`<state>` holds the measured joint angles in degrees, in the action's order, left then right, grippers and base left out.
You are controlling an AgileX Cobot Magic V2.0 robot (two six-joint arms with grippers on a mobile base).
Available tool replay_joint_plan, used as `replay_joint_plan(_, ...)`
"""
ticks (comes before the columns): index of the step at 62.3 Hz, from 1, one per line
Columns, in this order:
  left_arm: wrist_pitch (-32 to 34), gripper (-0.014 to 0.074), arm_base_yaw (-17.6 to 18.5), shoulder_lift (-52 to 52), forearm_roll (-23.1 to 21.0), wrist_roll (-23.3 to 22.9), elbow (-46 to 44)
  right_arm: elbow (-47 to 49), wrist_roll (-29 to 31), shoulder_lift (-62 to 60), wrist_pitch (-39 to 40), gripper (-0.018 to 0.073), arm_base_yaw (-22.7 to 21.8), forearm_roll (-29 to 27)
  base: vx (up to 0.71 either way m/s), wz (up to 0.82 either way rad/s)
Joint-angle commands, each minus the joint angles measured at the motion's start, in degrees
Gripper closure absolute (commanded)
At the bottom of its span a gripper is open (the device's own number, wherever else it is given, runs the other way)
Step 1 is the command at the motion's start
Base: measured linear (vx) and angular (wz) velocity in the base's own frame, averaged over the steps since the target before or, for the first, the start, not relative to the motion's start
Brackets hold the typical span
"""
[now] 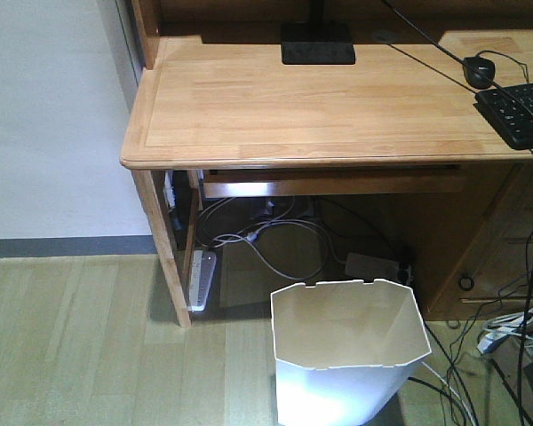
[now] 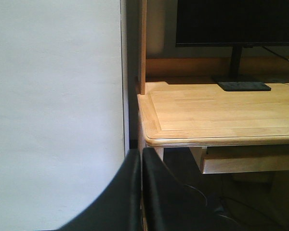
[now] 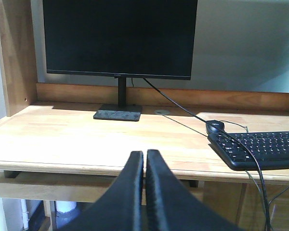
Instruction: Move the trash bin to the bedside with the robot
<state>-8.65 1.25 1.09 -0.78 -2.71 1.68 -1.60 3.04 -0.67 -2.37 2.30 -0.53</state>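
**Bin on the floor, both hands shut and well above it**

Nearest in each wrist view were the hands themselves. The left hand (image 2: 141, 154) had its fingers pressed together with nothing between them, and the right hand (image 3: 144, 154) was the same: closed on air and touching nothing.

Both looked out at about bench-top level, so the trash bin (image 1: 351, 355) appeared in neither wrist view. Only the front view showed it. It stood upright on the wooden floor (image 1: 71, 337) with its notched mouth open upward, low and right of centre, just in front of the bench (image 1: 293, 98) and the cables (image 1: 266, 235) tangled beneath.

From that placement I judged it to lie below and ahead of the hands, and nearer the right arm. Either hand would have to open and come down to the rim.

Farther back, the bench carried a keyboard (image 3: 260, 147), a mouse (image 3: 215, 126) and a monitor (image 3: 120, 36). No bed showed in any view.
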Motion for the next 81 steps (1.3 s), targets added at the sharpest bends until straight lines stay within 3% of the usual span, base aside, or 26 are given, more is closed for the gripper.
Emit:
replay_joint_plan(1,4.5,0.0602,0.3,0.6,-0.2,-0.5,1.6,-1.1,-0.1,-0.7,4.2,0.0570,-0.3,0.5,0.00,0.00)
replay_joint_plan(59,4.5,0.0602,0.3,0.6,-0.2,-0.5,1.6,-1.1,-0.1,-0.7,4.2,0.0570,-0.3,0.5,0.00,0.00)
replay_joint_plan(70,4.5,0.0602,0.3,0.6,-0.2,-0.5,1.6,-0.5,-1.5,-0.7,10.9,0.0570,-0.3,0.2,0.00,0.00)
replay_joint_plan(81,4.5,0.0602,0.3,0.6,-0.2,-0.5,1.6,4.9,-1.7,1.1,3.1,0.0570,-0.3,0.5,0.00,0.00)
